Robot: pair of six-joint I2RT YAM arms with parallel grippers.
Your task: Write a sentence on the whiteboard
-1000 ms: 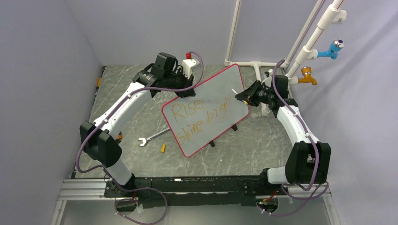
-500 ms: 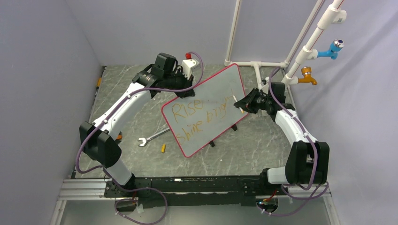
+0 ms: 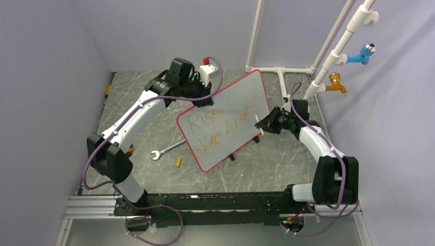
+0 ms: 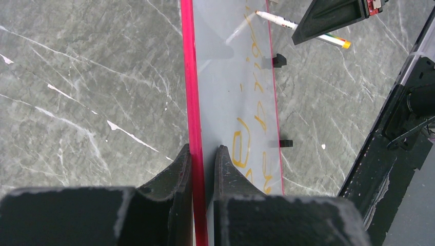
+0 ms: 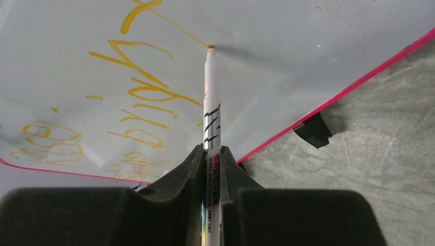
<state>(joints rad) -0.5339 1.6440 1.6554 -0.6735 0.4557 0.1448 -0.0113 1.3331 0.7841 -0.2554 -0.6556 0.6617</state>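
Looking along your right gripper [image 5: 211, 152], you have the marker [image 5: 211, 102] pinched between closed fingers. Its long axis runs straight out ahead of them, tip first, toward the whiteboard [image 5: 308, 31]. The tip appears to rest on the board at the end of a thin orange stroke trailing off the last letter. The next move depends on this contact: the board face lies directly ahead of the fingers, and the sentence [image 5: 138, 92] spreads to the left of and below the tip in the wrist view.

From above, the whiteboard stands tilted on the table [image 3: 149, 110], propped on its black clip feet, with both rows of lettering running toward your right arm's side. That arm is the nearer one to the end of the writing. Your left gripper [image 4: 203, 149] is closed on the pink rim [image 4: 189, 77] along the board's far long edge, in from the left corner (steadying it, by the look of things).

The words look complete, so I'd judge lifting the tip straight back along the marker's axis to be the cleanest exit. Sliding sideways risks a stray line.
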